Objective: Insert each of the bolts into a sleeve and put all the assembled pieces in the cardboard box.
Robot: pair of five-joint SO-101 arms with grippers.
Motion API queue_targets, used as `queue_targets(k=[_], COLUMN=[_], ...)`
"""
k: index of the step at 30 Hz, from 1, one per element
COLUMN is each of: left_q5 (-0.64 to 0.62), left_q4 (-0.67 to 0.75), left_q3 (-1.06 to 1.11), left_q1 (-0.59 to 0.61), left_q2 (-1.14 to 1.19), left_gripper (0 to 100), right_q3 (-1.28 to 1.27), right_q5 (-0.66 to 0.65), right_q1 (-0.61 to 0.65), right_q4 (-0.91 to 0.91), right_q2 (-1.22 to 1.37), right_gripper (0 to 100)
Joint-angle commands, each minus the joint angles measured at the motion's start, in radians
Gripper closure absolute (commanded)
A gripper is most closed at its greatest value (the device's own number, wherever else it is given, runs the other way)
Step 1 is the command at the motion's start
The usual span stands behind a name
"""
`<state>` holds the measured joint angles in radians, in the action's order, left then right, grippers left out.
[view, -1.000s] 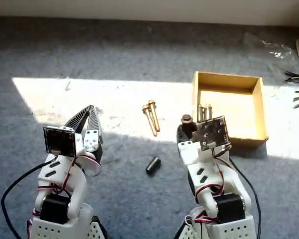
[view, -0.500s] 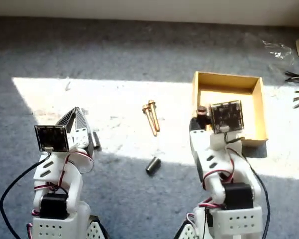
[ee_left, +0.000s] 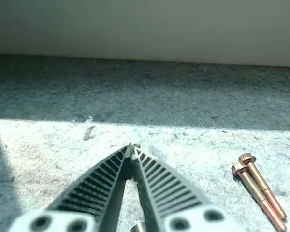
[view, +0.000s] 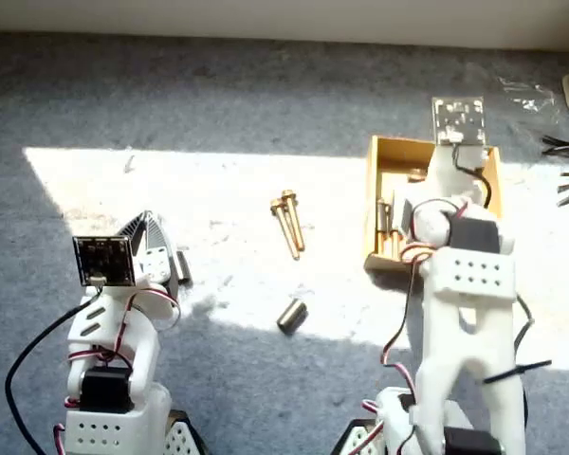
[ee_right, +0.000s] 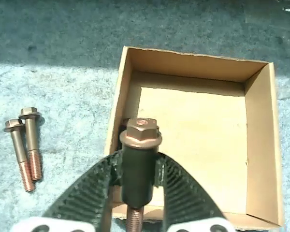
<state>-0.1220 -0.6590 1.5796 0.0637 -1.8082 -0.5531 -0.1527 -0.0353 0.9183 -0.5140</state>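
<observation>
Looking past the arm that hides it in the high view, the right wrist view exposes the right gripper [ee_right: 138, 162]: jaws part-open, clamping a dark sleeve [ee_right: 137, 179] with its bolt [ee_right: 140, 135] inserted, over the inside of the cardboard box [ee_right: 261, 145]. Left gripper [ee_left: 132, 147] tips meet, pinching nothing. Two loose bolts [view: 289, 224] lie at the box's 9 o'clock.

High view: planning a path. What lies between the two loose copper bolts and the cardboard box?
Bare grey carpet only, between copper bolts and cardboard box, in the high view.

Grey carpet [view: 266, 85]; sunlit patch [view: 228, 199]; pale wall [ee_left: 145, 24] behind.
</observation>
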Motion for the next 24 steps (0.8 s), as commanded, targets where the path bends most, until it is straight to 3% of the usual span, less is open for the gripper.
queue_targets(k=[1, 13, 24], left_q5=[0.002, 0.003, 0.003], left_q4=[-0.006, -0.006, 0.023], left_q3=[-0.007, -0.001, 0.021], left_q1=[0.004, 0.004, 0.004], left_q2=[-0.001, -0.001, -0.001], left_gripper=[99, 99, 99], right_q3=[0.131, 0.423, 0.509], right_q5=[-0.043, -0.066, -0.133], right_q1=[-0.018, -0.099, -0.099], right_q4=[-0.002, -0.002, -0.002], right_q2=[0.145, 0.618, 0.791], right_gripper=[98.9, 98.9, 98.9])
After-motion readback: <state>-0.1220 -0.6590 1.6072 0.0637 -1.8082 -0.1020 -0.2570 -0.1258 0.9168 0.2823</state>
